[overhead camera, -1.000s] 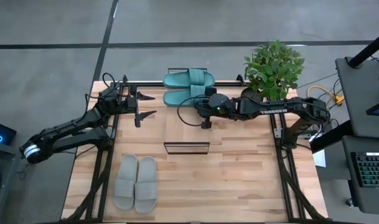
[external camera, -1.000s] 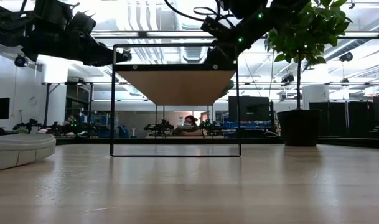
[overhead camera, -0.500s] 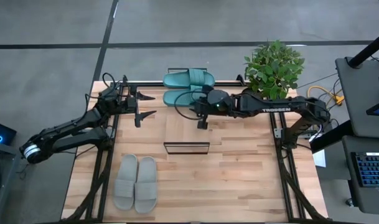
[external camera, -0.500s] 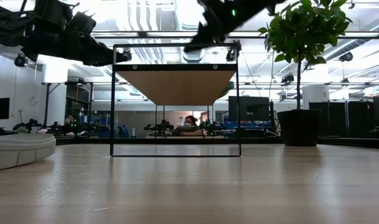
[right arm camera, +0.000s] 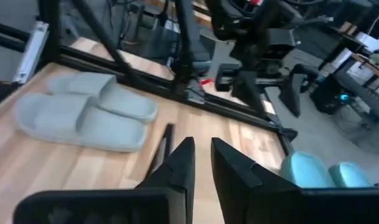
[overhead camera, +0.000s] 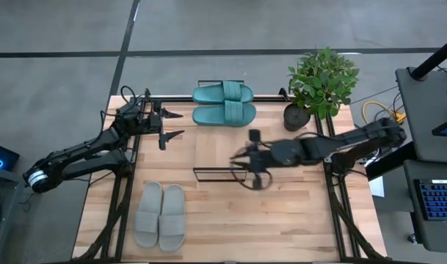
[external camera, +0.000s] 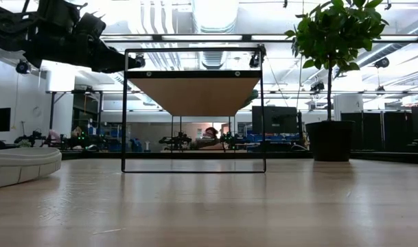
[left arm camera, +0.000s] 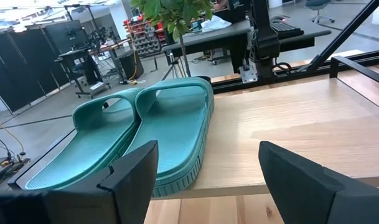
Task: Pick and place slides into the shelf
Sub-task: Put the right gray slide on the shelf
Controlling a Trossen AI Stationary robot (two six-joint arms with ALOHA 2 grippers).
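The teal pair of slides [overhead camera: 223,103] [left arm camera: 145,134] lies side by side, soles down, on the far end of the shelf [overhead camera: 219,150] [external camera: 193,95]. The grey pair [overhead camera: 159,215] [right arm camera: 83,115] rests soles down on the tabletop near the near left corner. My left gripper [overhead camera: 175,125] [left arm camera: 208,155] hovers open, left of the teal pair. My right gripper [overhead camera: 244,160] [right arm camera: 203,165] hangs empty over the shelf's near end, by its right side, with only a narrow slit between the fingers. It is out of the low view.
A potted plant [overhead camera: 322,81] [external camera: 332,41] stands at the table's far right corner. Black frame rails run along both table sides [overhead camera: 124,191]. Bare wood lies between the shelf and the near edge. A person sits in the room beyond the table [external camera: 210,135].
My right gripper has drawn back from the teal pair and swung toward the table's near edge along the shelf's right side, turning as it went and leaving the low view. The teal slides have stayed where they lay.
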